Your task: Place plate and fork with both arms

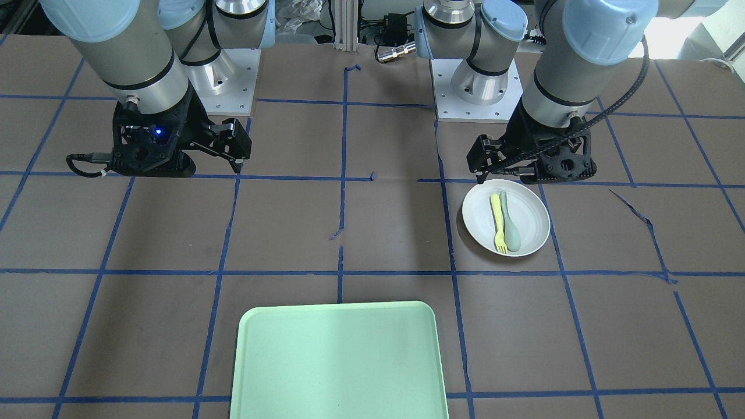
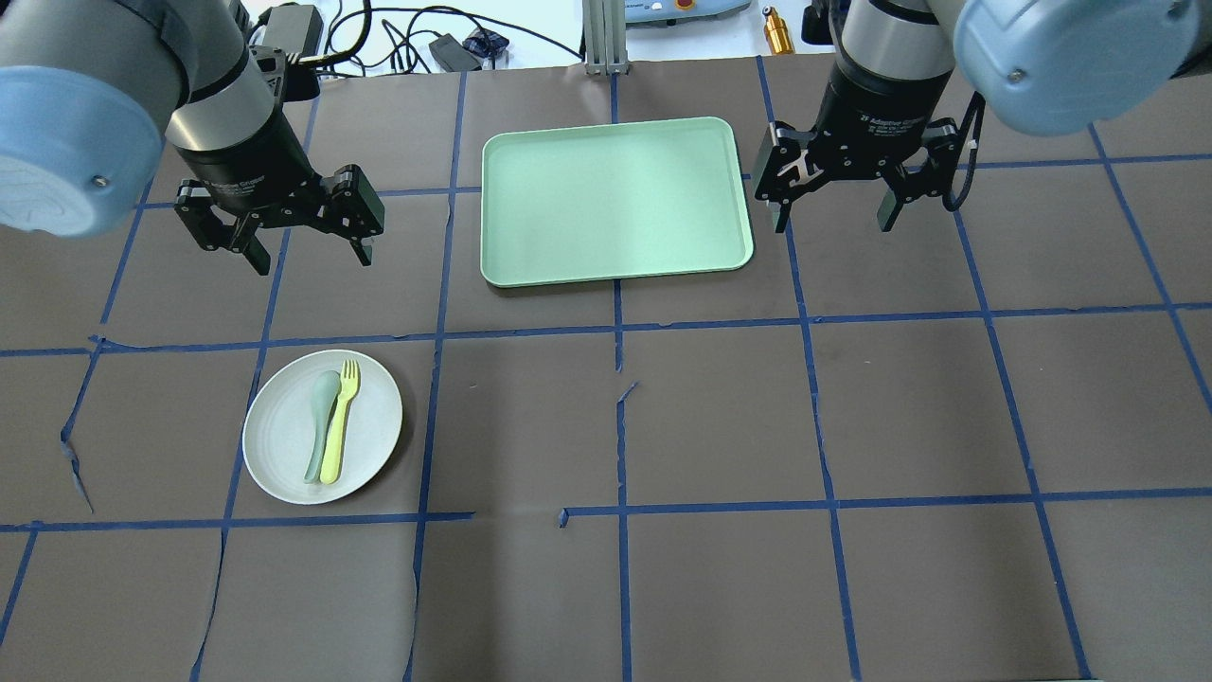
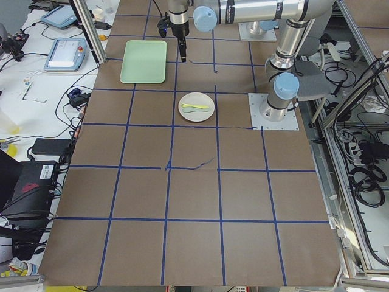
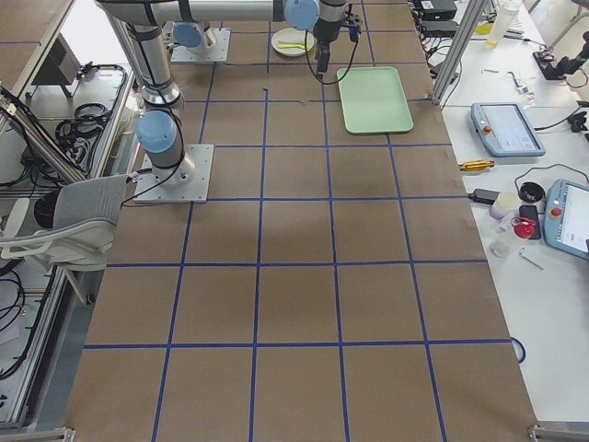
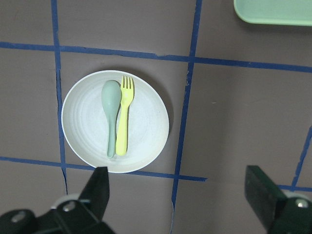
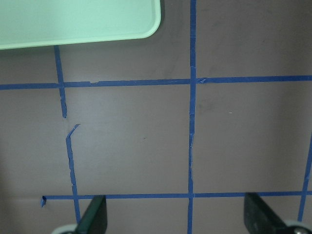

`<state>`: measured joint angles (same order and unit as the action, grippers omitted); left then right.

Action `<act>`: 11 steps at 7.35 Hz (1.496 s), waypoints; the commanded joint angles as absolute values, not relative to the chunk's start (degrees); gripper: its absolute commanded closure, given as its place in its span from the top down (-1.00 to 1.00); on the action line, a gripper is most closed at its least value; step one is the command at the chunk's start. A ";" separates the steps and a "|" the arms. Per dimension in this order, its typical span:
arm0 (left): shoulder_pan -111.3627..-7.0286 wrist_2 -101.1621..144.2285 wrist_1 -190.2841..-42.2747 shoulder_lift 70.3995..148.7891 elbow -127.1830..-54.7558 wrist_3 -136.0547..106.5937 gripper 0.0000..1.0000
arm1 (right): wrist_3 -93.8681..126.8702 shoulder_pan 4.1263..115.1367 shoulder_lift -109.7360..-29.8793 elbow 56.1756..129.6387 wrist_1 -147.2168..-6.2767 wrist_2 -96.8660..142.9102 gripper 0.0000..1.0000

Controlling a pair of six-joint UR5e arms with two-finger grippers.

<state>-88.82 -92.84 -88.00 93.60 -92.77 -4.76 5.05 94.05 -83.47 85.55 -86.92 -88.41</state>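
The round white plate (image 2: 284, 459) lies on the brown table at my left, with the yellow-green fork (image 2: 336, 431) and a pale grey-green spoon (image 2: 318, 426) side by side on it. In the left wrist view the plate (image 5: 87, 131) and fork (image 5: 123, 126) show from above. My left gripper (image 2: 311, 258) is open and empty, held above the table just beyond the plate. My right gripper (image 2: 835, 223) is open and empty, hanging beside the right edge of the mint-green tray (image 2: 615, 199). In the front view the left gripper (image 1: 503, 174) hangs just behind the plate (image 1: 529, 215).
The large mint-green tray (image 1: 337, 361) lies at the table's far middle, on the operators' side. Blue tape lines grid the brown table cover, and some are torn. The arm bases stand at the robot's edge. Cables and devices lie beyond the table.
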 commanded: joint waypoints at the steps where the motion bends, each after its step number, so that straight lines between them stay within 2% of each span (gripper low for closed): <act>1: -88.86 -92.81 -87.89 94.30 -92.55 -5.36 1.00 | 5.27 94.04 -83.50 85.61 -87.28 -88.42 1.00; 7: -87.90 -92.90 -87.89 93.61 -92.99 -4.84 1.00 | 5.54 94.04 -83.41 85.61 -87.89 -88.42 1.00; 10: -76.50 -92.81 -83.69 94.04 -97.10 1.01 1.00 | 5.62 94.04 -83.06 85.61 -88.15 -88.51 1.00; 11: -73.85 -91.42 -77.84 94.65 -100.51 4.88 1.00 | 5.71 94.13 -83.06 85.69 -89.02 -88.51 1.00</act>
<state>-77.86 -92.51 -83.31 94.08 -96.99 0.22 5.64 94.07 -83.16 85.63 -88.31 -88.50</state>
